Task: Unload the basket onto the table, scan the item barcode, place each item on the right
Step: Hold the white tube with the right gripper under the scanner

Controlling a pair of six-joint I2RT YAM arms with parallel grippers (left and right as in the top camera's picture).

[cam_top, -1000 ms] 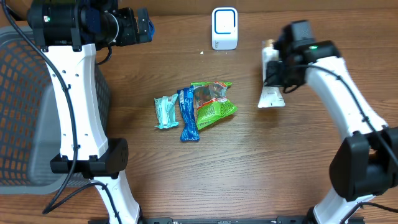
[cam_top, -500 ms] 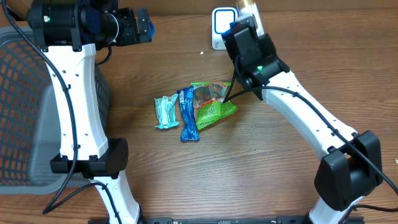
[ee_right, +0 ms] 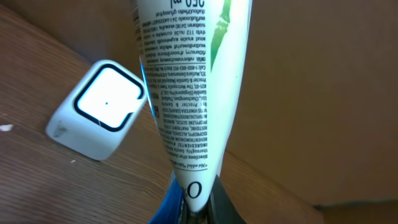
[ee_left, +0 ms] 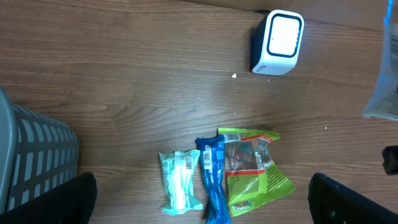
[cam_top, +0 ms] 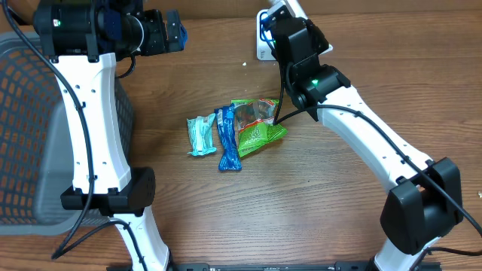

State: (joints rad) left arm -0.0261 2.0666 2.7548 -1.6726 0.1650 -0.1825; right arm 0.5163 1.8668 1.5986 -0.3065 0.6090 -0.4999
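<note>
Right wrist — right gripper clenched on tube, swung from 3 o'clock over scanner at 12 — scan likely imminent.

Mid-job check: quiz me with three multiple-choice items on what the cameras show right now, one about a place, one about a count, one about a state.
1. Where does the scanner stand?
A. On the far side of the table, beyond the packets
B. In among the packets
C. At the near edge, by the arm bases

2. How many packets lie in the middle of the table?
A. Two
B. Three
C. Five

3. What state is the right hand in?
A. Open and empty
B. Shut on the white tube
C. Shut on nothing

Answers:
1 A: the overhead view shows the scanner at the far edge, with bare wood between it and the packets.
2 B: one teal, one blue and one green lie side by side.
3 B: the right wrist view shows the tube's end pinched between the fingers, close to the scanner.
</note>
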